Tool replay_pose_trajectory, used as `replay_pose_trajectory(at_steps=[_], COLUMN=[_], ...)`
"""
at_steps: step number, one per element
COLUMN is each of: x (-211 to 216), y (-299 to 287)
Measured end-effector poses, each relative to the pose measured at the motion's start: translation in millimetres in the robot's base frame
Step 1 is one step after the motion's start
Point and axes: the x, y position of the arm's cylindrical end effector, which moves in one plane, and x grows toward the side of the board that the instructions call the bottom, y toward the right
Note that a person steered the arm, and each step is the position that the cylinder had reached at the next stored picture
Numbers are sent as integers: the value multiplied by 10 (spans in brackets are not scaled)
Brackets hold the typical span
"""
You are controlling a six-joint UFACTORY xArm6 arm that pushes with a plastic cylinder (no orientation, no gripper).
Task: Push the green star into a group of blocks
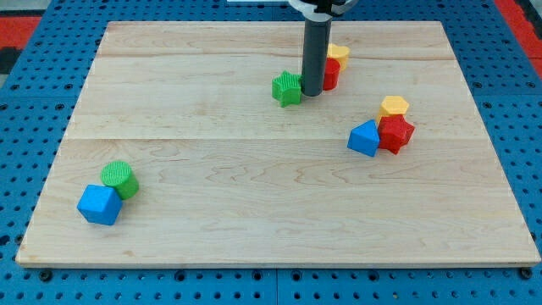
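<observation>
The green star [287,88] lies on the wooden board [254,212] near the view's top centre. My tip [311,92] stands just to the star's right, touching or almost touching it. Right behind the rod are a red block [330,74] and a yellow block [338,53], partly hidden by the rod. A group of three sits at the view's right: a blue block [364,138], a red star-like block [395,133] and a yellow hexagon [394,107]. A green cylinder [119,180] and a blue cube [100,204] sit together at the bottom left.
The board lies on a blue perforated table [34,102]. Its edges run close to the view's left, right and bottom. A red patch [21,21] shows at the top left corner.
</observation>
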Motion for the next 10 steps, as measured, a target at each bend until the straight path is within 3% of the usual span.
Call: replay_pose_trajectory(at_steps=[2, 3, 5, 8, 10], x=[2, -104, -103, -397, -66], y=[-762, -779, -1811, -2277, -2807])
